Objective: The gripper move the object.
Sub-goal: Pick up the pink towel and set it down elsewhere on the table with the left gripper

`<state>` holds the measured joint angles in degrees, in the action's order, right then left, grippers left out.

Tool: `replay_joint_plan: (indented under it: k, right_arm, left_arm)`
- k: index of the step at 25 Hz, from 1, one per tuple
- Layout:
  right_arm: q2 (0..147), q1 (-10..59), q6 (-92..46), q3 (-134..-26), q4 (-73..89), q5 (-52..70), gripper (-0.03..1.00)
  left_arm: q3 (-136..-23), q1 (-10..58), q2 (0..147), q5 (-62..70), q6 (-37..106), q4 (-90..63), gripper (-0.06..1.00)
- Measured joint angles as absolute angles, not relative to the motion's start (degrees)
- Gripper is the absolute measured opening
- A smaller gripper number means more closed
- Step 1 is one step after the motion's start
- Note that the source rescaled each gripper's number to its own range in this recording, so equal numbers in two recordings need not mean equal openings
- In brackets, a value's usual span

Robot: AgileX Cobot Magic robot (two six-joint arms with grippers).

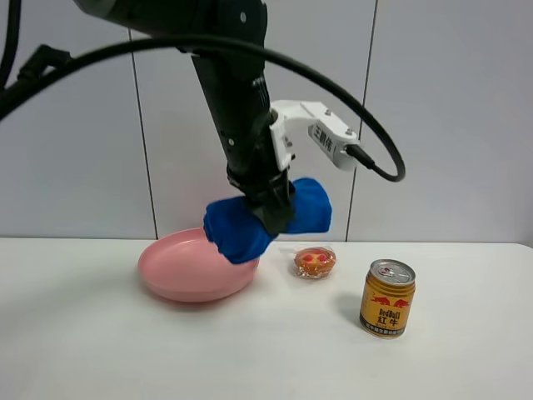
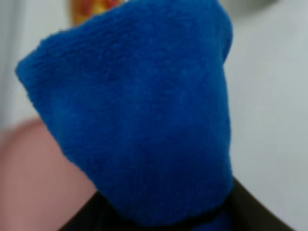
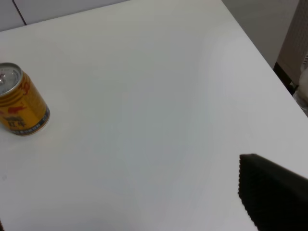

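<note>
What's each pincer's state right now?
Left pincer: closed, holding the cloth.
Right pincer: open, only a dark edge shows.

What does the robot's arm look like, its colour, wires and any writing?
The left arm is glossy black, ending in a black left gripper. Thick black cables loop around it. A white wrist camera with dark lettering is bolted on its side. Of the right gripper, only a black corner shows.
</note>
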<state>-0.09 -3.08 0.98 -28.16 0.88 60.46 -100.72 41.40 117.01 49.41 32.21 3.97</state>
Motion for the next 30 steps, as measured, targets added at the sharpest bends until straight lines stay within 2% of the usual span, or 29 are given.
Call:
replay_joint_plan:
  k: [8,13,19,25,26,28,30]
  right_arm:
    - [-0.1,-3.1,1.0,-28.2,0.9,60.5,1.00]
    - [-0.1,-3.1,1.0,-28.2,0.9,60.5,1.00]
    - [-0.1,-3.1,1.0,-28.2,0.9,60.5,1.00]
    - [-0.1,-3.1,1.0,-28.2,0.9,60.5,1.00]
    - [-0.1,-3.1,1.0,-28.2,0.9,60.5,1.00]
    - [-0.1,-3.1,1.0,-28.2,0.9,60.5,1.00]
    - [-0.1,-3.1,1.0,-28.2,0.9,60.5,1.00]
  left_arm:
    - [-102.1,31.9,117.9,49.1,56.3,5.6,0.00]
    - [-102.2,28.5,121.2,46.2,65.0,4.4,0.00]
    - [-102.2,26.9,126.3,40.1,70.0,1.4,0.00]
    - [-102.2,26.1,130.8,39.7,70.4,1.2,0.01]
    - [-102.2,26.1,131.2,39.5,70.5,1.2,0.05]
    - [-102.2,26.1,131.3,39.1,70.5,1.2,0.26]
    - [-102.2,26.1,131.3,37.9,70.3,1.3,0.57]
